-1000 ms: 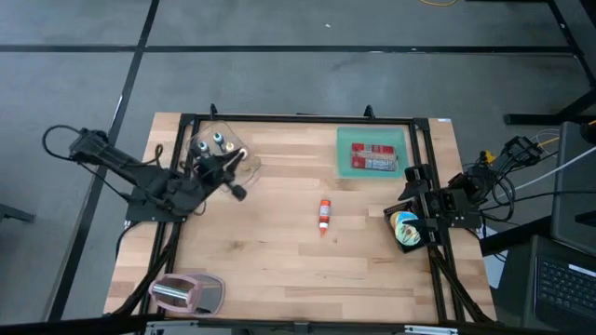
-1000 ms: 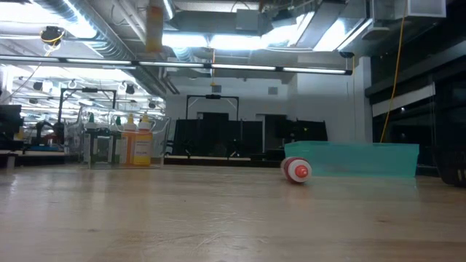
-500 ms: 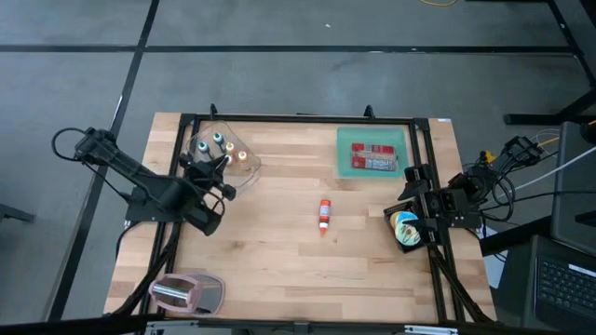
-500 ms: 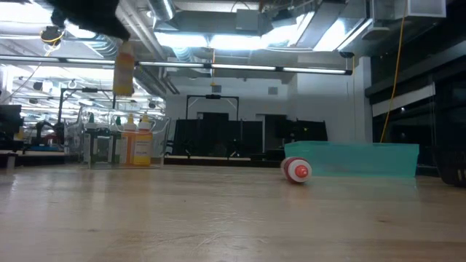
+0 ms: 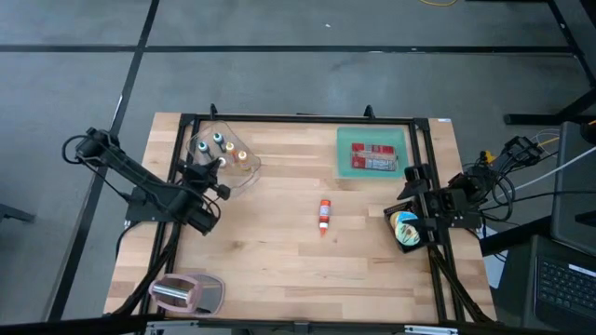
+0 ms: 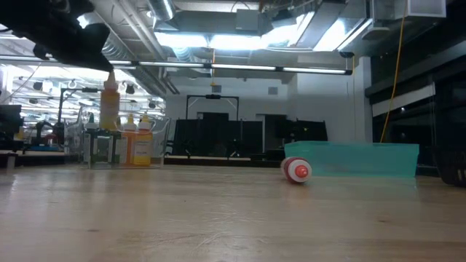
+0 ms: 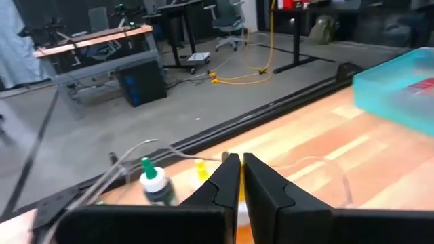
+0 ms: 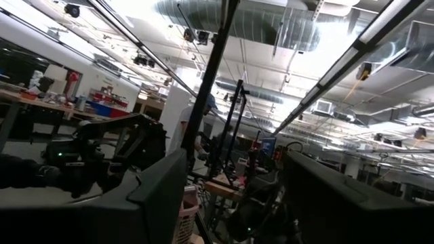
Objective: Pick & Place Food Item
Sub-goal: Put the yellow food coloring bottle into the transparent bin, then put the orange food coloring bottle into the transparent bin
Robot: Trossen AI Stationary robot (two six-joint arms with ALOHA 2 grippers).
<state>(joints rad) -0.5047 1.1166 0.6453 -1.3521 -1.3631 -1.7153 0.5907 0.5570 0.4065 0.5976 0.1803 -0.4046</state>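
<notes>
A yellow bottle [image 6: 109, 105] with a pale nozzle hangs upright above the table's far left, by a clear container [image 5: 226, 158] holding several bottles. My left gripper [image 5: 207, 166] is shut on it; in the left wrist view the shut fingers [image 7: 237, 177] show orange between them. A red-capped bottle [image 5: 324, 214] lies on its side mid-table. A teal tray [image 5: 346, 154] at the far right holds a red packet [image 5: 373, 156]. My right gripper [image 8: 234, 196] waits open at the right edge, pointing upward. My left gripper pinches the yellow bottle's top end, just by the nozzle [image 6: 110, 77], between its two fingers. The fingers come at it about level, pointing toward the far edge. The bottle hangs upright below them, clear of the table.
A green-capped bottle [image 7: 153, 181] and a yellow-capped one [image 7: 201, 169] stand in the clear container just beyond my left fingers. A black box with something round and colourful in it sits by the right arm. A pinkish object [image 5: 186, 293] lies at the near left corner. Bare wood spreads in the middle.
My left gripper has come down and toward the table's left edge, its wrist turning, with the yellow bottle. The bottle has sunk from high above the table to just above the container's bottles and stays upright.
</notes>
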